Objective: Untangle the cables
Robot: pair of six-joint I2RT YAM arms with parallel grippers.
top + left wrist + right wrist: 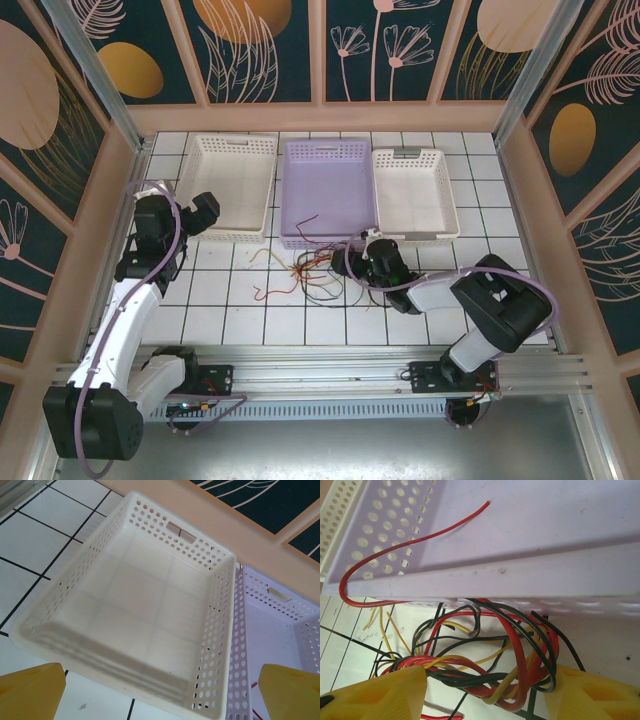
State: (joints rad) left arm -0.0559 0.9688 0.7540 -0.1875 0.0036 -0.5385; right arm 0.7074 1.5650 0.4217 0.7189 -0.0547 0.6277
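Right tool (pixel 487 686) straddles the cables (pixel 470 676), jaws apart
Best pinch a single strand, clear of the lilac basket (pixel 520 575); left tool (pixel 162 692) hangs wide

The table (pixel 230 322) is covered in white square tiles with dark joints. Along its far side three shallow, perforated baskets stand flat in a row: a white basket (pixel 238 141) on the left, a lilac basket (pixel 325 147) in the middle and a second white basket (pixel 425 153) on the right. The lilac one is close against both neighbours. Just in front of the lilac basket the cables (pixel 305 272) lie in a loose knot of red, yellow and black strands, with ends straggling out over the tiles to the left. One red strand climbs over the lilac basket's near rim and ends inside it.
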